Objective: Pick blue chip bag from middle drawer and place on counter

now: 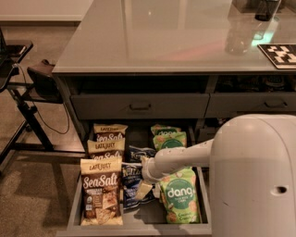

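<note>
The middle drawer [138,221] is pulled open below the counter [152,41]. The blue chip bag [129,181] lies in the drawer's middle column, near the front, between a Late July Sea Salt bag [101,190] and a green dang bag [179,196]. A second dark navy bag [139,152] lies behind it. My gripper [142,187] reaches in from the right on a white arm and is down on the blue chip bag's right side, hiding part of it.
Two more Late July bags [109,134] and more dang bags [167,136] fill the drawer's back. Closed drawer fronts [138,106] sit above. A clear bottle [238,34], a dark cup [266,8] and a marker tag [280,55] stand on the counter's right. A dark stand [25,88] is at left.
</note>
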`<state>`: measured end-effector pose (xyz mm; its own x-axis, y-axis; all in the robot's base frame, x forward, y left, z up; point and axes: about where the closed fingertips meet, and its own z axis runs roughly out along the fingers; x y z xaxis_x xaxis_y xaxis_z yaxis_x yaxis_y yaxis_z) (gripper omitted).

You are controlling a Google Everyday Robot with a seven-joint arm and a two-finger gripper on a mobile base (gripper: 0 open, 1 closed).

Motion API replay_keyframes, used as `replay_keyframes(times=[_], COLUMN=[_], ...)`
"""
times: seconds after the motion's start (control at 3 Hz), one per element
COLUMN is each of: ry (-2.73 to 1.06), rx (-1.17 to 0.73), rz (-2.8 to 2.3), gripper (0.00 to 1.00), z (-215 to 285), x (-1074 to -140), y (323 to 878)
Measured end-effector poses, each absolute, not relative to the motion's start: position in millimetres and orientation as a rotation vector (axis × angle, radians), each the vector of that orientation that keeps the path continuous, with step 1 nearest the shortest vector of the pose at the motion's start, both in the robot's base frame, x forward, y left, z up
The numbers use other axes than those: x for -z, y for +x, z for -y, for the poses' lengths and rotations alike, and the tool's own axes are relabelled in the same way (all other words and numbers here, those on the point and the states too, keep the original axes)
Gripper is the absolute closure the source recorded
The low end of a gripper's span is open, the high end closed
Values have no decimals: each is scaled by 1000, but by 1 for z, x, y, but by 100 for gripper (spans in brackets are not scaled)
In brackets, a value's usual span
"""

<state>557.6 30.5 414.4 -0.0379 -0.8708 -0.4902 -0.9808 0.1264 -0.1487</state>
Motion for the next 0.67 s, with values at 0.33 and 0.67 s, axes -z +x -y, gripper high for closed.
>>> replay_keyframes(times=[0.33, 0.67], ry=[-1759, -1751], rx=[-312, -290], rz=[-1958, -1939], gripper=[23, 46], z=[-33, -43], x=[-401, -403], y=[567, 566])
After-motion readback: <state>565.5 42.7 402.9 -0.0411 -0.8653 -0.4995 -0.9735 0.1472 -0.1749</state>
